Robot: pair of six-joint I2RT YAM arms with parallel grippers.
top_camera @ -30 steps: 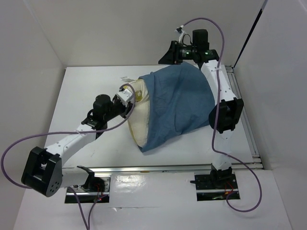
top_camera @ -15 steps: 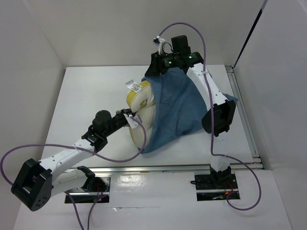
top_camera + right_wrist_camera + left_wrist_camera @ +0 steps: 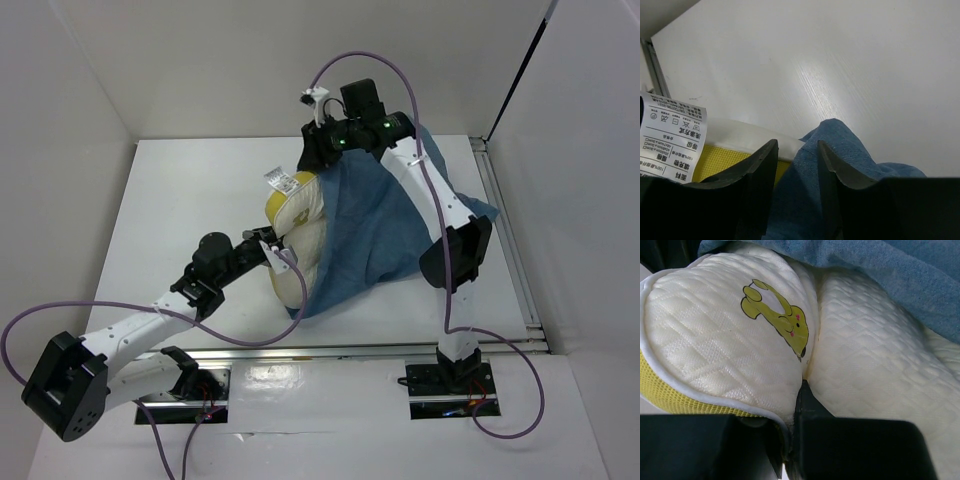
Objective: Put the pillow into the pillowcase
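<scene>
Currently the left gripper (image 3: 273, 246) pinches the doubled-over pillow (image 3: 296, 212), half inside the pillowcase (image 3: 385, 225) on the table (image 3: 190, 190); the right gripper (image 3: 318, 160) is closing on its rim. A hard tug could slip that thin cloth free, collapsing the opening.

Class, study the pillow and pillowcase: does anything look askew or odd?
Yes. The pillow is buckled into a deep crease where the left gripper pinches it, partly outside the pillowcase, its care label sticking out.

Bare table (image 3: 185, 195) left of pillow (image 3: 300, 205): free passage. Right side blocked by draped pillowcase (image 3: 375, 225) and right arm (image 3: 432, 185) reaching over it.
</scene>
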